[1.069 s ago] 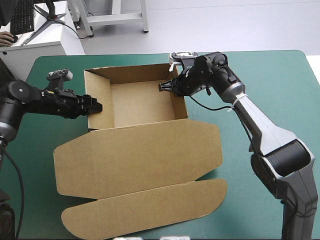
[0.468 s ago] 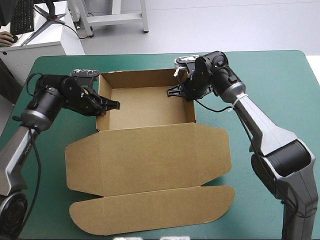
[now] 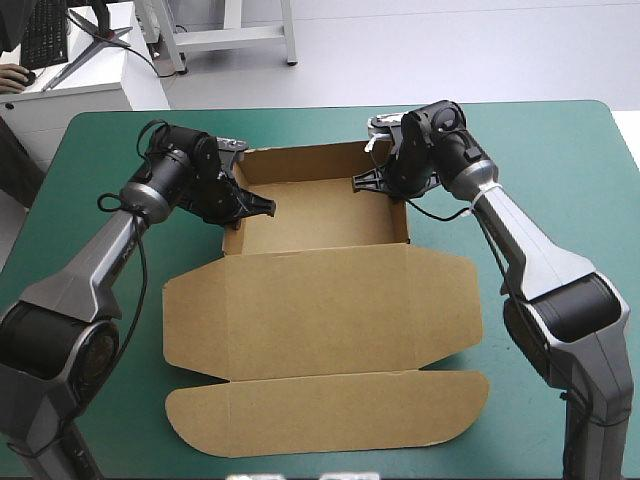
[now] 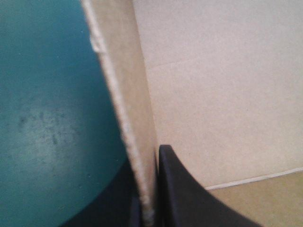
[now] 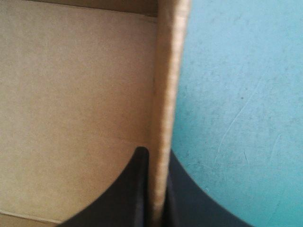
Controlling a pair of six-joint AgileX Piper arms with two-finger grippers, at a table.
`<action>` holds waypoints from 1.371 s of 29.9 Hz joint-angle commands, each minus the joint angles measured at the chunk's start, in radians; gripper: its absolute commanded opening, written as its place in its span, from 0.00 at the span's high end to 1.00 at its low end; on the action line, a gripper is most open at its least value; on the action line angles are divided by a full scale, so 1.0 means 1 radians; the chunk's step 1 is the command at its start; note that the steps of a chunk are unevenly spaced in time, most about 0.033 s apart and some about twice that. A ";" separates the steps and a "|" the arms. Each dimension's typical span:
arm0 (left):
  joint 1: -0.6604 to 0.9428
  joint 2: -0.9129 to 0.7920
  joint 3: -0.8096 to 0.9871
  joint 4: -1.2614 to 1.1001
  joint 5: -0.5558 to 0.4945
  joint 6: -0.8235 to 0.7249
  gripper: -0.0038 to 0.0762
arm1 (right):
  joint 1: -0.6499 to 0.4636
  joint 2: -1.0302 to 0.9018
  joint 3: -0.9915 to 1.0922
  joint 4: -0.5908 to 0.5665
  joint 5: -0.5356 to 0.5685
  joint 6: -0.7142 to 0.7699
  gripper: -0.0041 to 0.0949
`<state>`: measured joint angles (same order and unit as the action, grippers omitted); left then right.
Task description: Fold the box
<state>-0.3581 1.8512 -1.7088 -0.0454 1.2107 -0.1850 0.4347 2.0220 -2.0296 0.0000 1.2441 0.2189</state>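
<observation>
The brown box (image 3: pixel 315 215) stands as an open tray at the table's far middle, its lid (image 3: pixel 320 310) lying flat toward the near edge with a rounded flap (image 3: pixel 325 410) beyond it. My left gripper (image 3: pixel 250 208) is shut on the tray's left wall (image 4: pixel 132 118), one black finger (image 4: pixel 184 194) inside and one outside. On the opposite side, my right gripper (image 3: pixel 372 182) is shut on the right wall (image 5: pixel 165 104), which runs up between its fingers (image 5: pixel 135 189).
Teal-green cover (image 3: pixel 560 170) lies bare to the right of the box and along the left side (image 3: pixel 80 200). The table's far edge runs just behind the tray.
Both arms have carried the box to the right across the table, the tray and flat lid shifting together. The right gripper kept its hold on its wall, and the left gripper has closed on the left wall.
</observation>
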 commanded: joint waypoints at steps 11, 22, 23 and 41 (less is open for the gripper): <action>-0.019 0.052 -0.034 -0.037 -0.040 0.047 0.90 | -0.011 0.031 -0.026 0.038 0.010 -0.083 0.72; -0.019 0.052 -0.071 -0.036 -0.016 0.098 0.26 | -0.012 0.027 -0.028 0.013 0.010 -0.034 0.41; -0.019 0.052 -0.080 -0.031 -0.014 0.098 0.24 | -0.012 0.024 -0.028 0.000 0.010 -0.034 0.41; -0.019 -0.050 -0.509 0.254 0.073 0.128 0.51 | -0.054 -0.146 -0.166 -0.051 0.010 -0.011 0.41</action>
<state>-0.3730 1.9028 -2.1417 0.1972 1.2480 -0.0696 0.4042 1.9574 -2.1684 -0.0427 1.2455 0.1982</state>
